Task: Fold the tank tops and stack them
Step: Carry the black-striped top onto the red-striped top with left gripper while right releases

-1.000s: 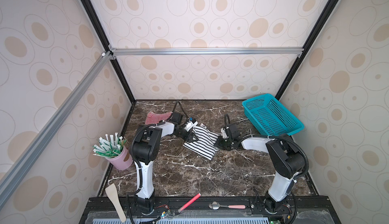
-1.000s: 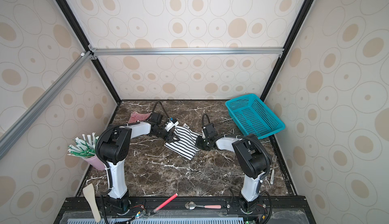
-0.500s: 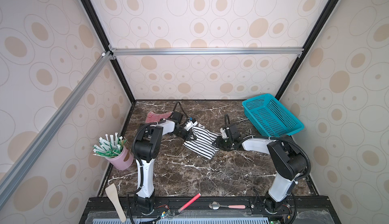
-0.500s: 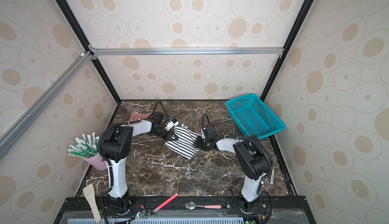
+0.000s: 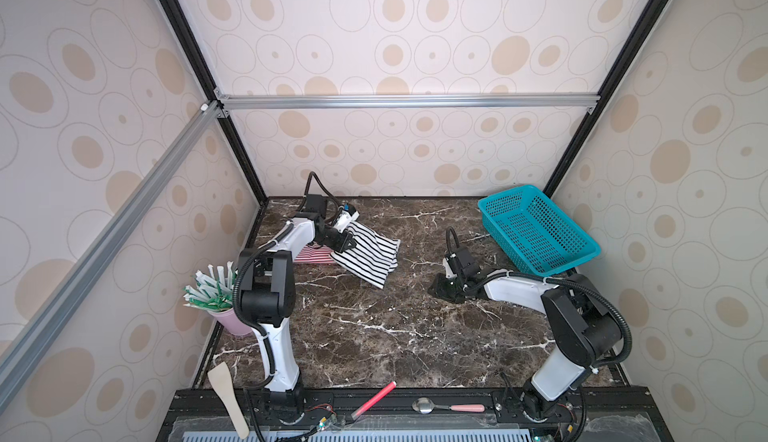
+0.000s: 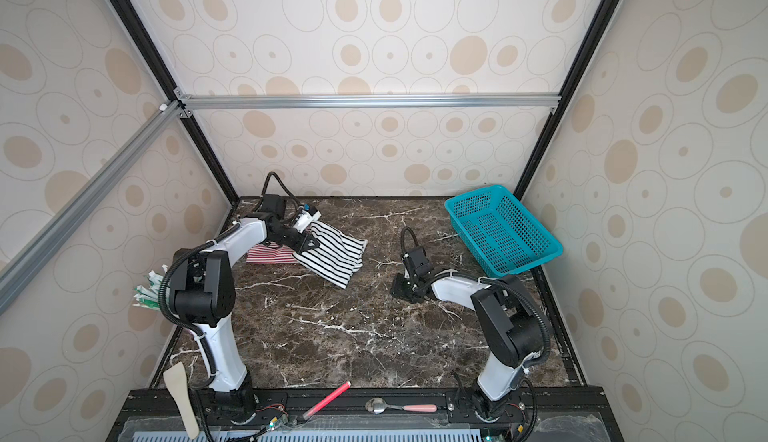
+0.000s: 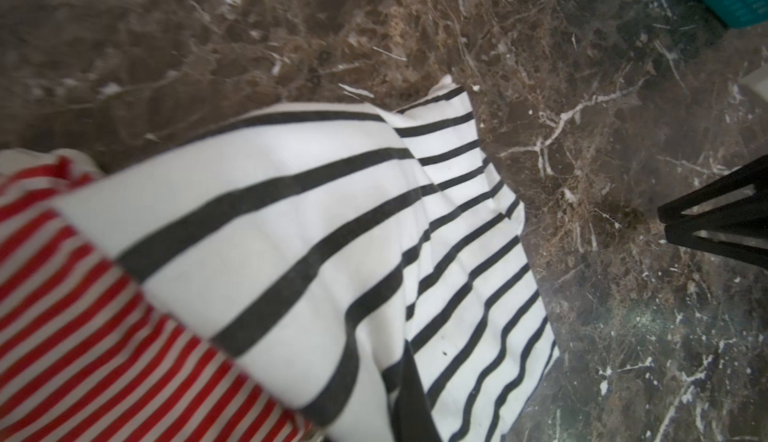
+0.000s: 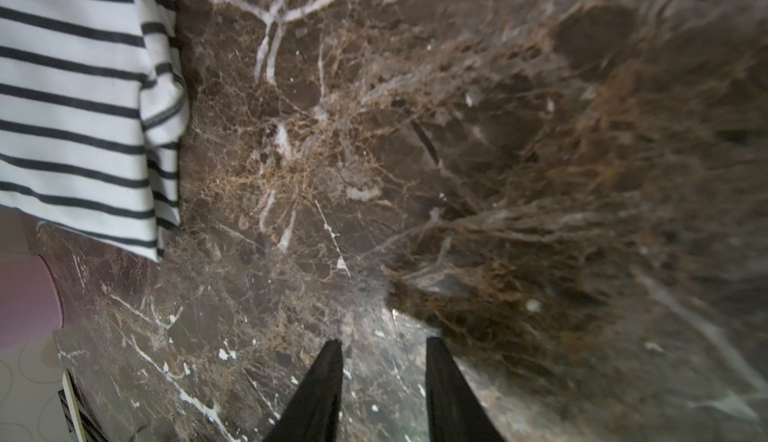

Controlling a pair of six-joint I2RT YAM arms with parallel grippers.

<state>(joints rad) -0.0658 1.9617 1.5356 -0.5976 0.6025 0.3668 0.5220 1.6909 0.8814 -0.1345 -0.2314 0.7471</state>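
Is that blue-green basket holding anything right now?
Empty. In both top views the teal basket shows only its bare mesh floor; the black-and-white top and red-and-white top lie outside it on the table.

Mid table (image 5: 374, 327) free — basket (image 5: 536, 232) rt.

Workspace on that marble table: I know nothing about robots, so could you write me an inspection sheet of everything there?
Surface: marble table, nothing spilled seen.
Job's things: black top, rumpled, overlapping the red top; not neatly stacked.
Clutter: empty basket, far right; pink cup, left; spatula, red stick, spoon on the front rail.
Tools: left tool shut on the black top; right tool open, empty, over bare table.
Cables: a black cable loops at each wrist.
Surroundings: dotted walls, metal frame.
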